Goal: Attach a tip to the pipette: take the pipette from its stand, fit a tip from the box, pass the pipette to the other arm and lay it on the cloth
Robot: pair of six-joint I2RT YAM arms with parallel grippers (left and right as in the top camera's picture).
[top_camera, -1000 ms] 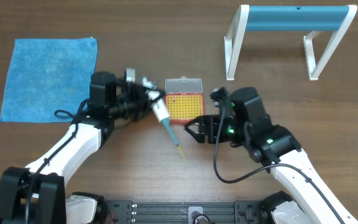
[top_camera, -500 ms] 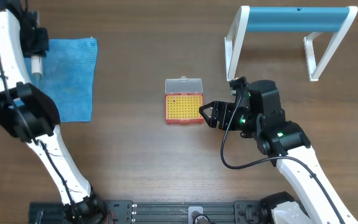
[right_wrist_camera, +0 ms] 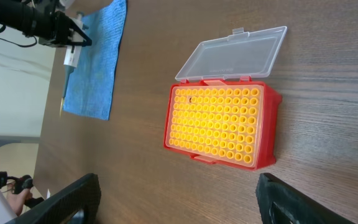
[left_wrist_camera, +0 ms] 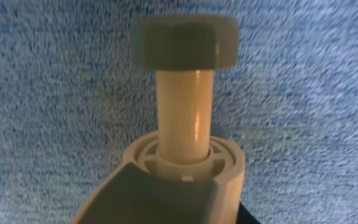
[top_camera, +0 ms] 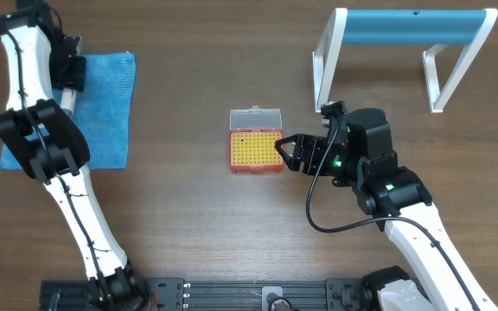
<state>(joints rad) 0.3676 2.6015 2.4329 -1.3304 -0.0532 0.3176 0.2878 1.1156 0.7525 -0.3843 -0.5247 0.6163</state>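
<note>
Pipette [top_camera: 68,97]: likely light, rigid plastic, slim lower end fragile; best held at the body. Left gripper [top_camera: 69,71] clenched on it, cloth [left_wrist_camera: 42,93] beneath. Right gripper [top_camera: 283,154] spread, empty.

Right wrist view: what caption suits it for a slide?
Open box of yellow tips; beyond, the left arm holds the pipette over the blue cloth.

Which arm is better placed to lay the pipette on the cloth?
Left. Its jaws hold the pipette over the blue cloth, while the right arm has its jaws open beside the tip box, far from both.
</note>
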